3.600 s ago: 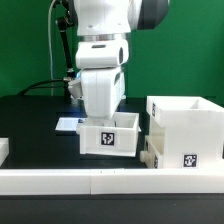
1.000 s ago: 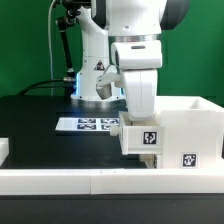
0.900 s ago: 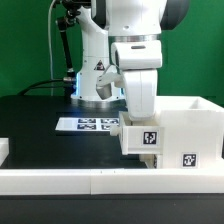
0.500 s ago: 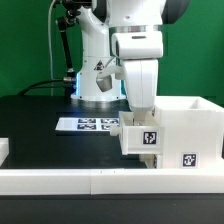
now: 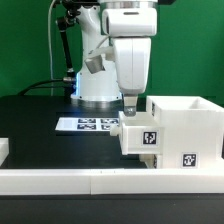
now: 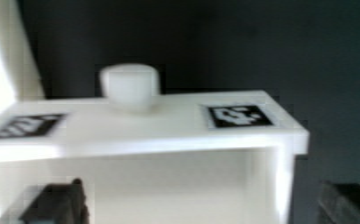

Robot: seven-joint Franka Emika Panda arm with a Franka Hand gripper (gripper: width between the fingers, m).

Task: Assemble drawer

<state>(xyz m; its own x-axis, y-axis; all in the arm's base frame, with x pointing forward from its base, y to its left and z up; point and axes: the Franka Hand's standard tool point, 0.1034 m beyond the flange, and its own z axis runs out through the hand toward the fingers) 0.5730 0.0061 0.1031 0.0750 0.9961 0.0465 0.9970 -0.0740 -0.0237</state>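
Observation:
The white drawer housing [image 5: 186, 125] stands at the exterior view's right. A white tray [image 5: 139, 138] with a square tag on its face sits pushed into the housing's side, above a second tray [image 5: 150, 159]. My gripper [image 5: 128, 103] hangs just above the upper tray, open and holding nothing. In the wrist view the gripper [image 6: 198, 205] looks down on this tray [image 6: 150, 140], which has a round knob [image 6: 129, 86] and two tags; its dark fingers [image 6: 54, 203] stand apart on either side of the tray's right wall.
The marker board [image 5: 86, 125] lies flat on the black table behind the tray. A long low white rail [image 5: 95, 181] edges the front. A small white piece [image 5: 3, 150] sits at the exterior view's left edge. The robot base [image 5: 96, 90] stands behind.
The gripper carried the tray toward the exterior view's right and into the housing. It has since let go and risen off the tray, which stays in place.

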